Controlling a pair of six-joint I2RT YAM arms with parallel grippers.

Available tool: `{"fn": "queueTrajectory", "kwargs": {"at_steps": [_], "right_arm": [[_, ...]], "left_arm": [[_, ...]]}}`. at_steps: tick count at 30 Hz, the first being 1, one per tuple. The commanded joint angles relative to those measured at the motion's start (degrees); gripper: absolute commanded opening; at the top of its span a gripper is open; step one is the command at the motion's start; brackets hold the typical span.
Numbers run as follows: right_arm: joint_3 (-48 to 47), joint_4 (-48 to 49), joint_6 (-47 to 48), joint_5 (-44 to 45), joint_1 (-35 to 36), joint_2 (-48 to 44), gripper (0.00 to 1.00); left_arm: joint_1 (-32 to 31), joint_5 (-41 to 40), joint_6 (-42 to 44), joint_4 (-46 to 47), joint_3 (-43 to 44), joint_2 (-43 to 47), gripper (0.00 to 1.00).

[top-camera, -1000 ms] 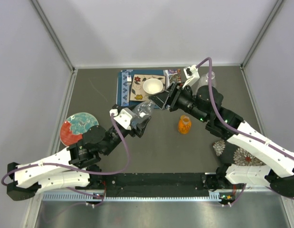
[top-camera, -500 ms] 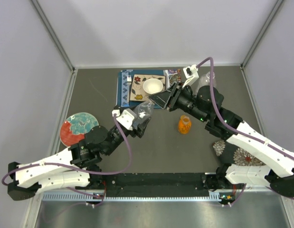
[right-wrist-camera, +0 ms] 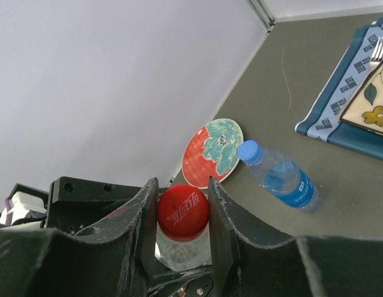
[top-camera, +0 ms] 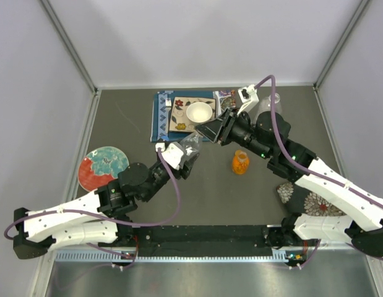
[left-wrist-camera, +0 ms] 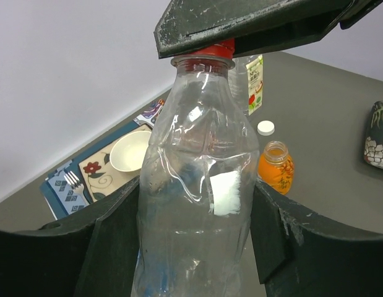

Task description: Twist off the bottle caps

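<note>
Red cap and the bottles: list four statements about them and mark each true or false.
1. The right pincer is shut on the red cap. True.
2. The left pincer holds the orange bottle. False: it grips the clear bottle, and the orange bottle stands free beyond it.
3. The orange bottle has its cap on. False: its neck is open and a white cap lies just behind it.
4. The blue-capped bottle lies on its side. True.
</note>
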State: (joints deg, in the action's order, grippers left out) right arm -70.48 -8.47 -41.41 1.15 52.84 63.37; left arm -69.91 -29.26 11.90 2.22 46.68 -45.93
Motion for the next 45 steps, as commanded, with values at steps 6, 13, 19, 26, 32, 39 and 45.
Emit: {"fn": "queueTrajectory", "kwargs": {"at_steps": [6,13,19,26,32,39,45], "right_arm": [[-1.2,2.0,4.6,-9.0,1.0,-1.3,0.0],[-1.9,3.2,12.0,-21.1,1.1,-1.7,0.0],[-1.7,3.1,20.4,-29.9,1.0,-3.2,0.0],[-1.3,3.2,26.2,-40.1,1.0,-4.7,0.0],[-0.6,2.7,28.3,-45.6,0.9,-6.4,0.0],[-0.2,1.3,30.8,-49.0,-0.1,-9.1,0.0],[-0.6,-2.3,34.3,-53.0,-0.2,-9.7,0.0]], "left_arm": [[0.3,7.1,-4.2,1.1,1.8,1.5,0.07],[4.0,25.0,-10.5,-0.8,2.8,3.4,0.04],[12.2,48.8,-19.5,0.0,4.1,3.7,0.04],[19.8,68.0,-29.3,5.8,4.0,1.6,0.04],[20.8,73.1,-32.4,8.8,4.0,0.4,0.04],[21.2,73.9,-33.5,9.3,3.8,0.8,0.03],[21.4,74.9,-33.9,9.6,3.3,0.9,0.02]]}}
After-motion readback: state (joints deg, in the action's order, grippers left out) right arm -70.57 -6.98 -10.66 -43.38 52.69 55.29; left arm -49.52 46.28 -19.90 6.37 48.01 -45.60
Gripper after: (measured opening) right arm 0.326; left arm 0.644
